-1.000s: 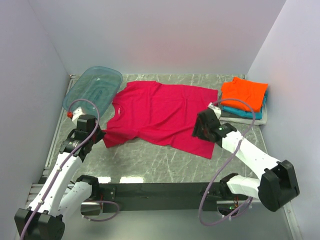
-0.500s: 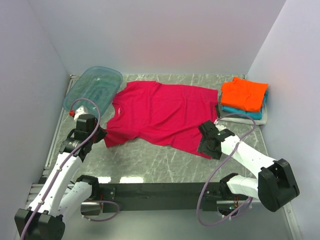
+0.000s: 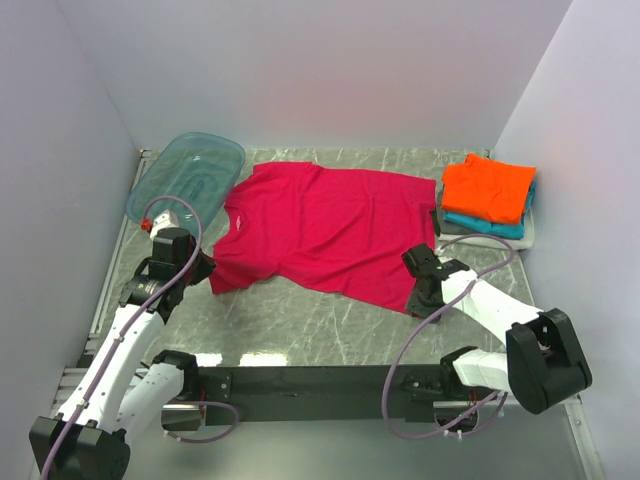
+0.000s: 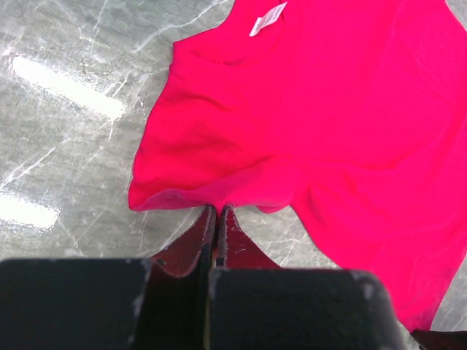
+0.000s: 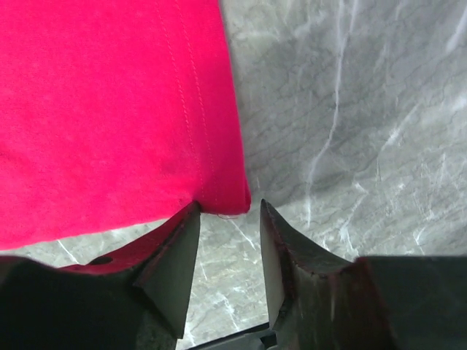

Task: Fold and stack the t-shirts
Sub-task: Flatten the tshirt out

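Observation:
The crimson t-shirt (image 3: pixel 320 225) lies spread flat in the middle of the table, collar toward the left. My left gripper (image 3: pixel 205 268) is shut on the hem of its near sleeve (image 4: pixel 190 189), fingertips (image 4: pixel 217 209) pressed together at the fabric edge. My right gripper (image 3: pixel 420 300) stands open at the shirt's near right corner (image 5: pixel 230 197), which lies between the jaws; the left finger (image 5: pixel 171 248) touches the hem. The orange t-shirt (image 3: pixel 488 187) lies folded on the teal one (image 3: pixel 485 222) and the grey-white one (image 3: pixel 492 238) at the back right.
A translucent teal tub (image 3: pixel 187 180) lies at the back left, just beyond the left arm. Walls close in the marble table (image 3: pixel 300 320) on the left, back and right. A black rail (image 3: pixel 320 380) runs along the near edge.
My right gripper has drawn back toward the near edge, from over the shirt's right side to its near right corner, and its jaws have narrowed. The left gripper has stayed put.

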